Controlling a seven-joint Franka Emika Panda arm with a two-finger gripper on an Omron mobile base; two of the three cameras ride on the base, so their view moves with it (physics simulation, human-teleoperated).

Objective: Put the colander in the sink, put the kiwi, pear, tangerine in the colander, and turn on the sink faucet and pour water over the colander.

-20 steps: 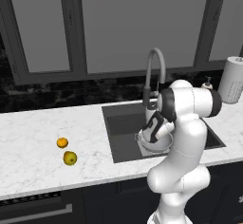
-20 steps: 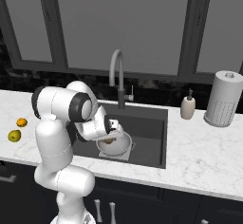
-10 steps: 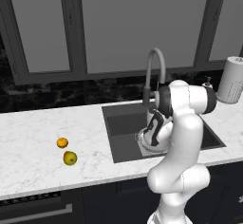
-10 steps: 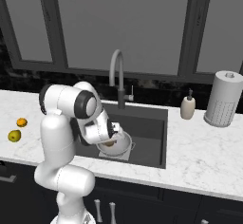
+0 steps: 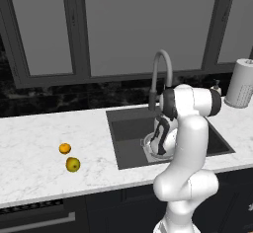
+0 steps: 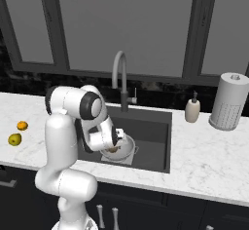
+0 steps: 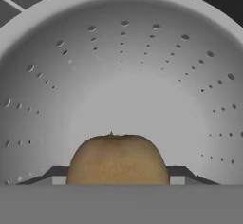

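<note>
I find no writing, label, brand, number or sign that I can read anywhere in front of me.

One colander (image 7: 142,76), sitting in one sink (image 6: 151,129) cut into the worktop (image 5: 34,143). One kiwi (image 7: 117,159) inside the colander. Two fruits out on the worktop toward its left end: one tangerine (image 5: 64,148), one pear (image 5: 73,165) just beside it, nearer the front edge. One sink faucet (image 5: 160,76) at the back rim of the sink. One soap pump bottle (image 6: 193,110) and one paper towel roll (image 6: 228,101) on the worktop right of the sink. Three fruits in all.
</note>
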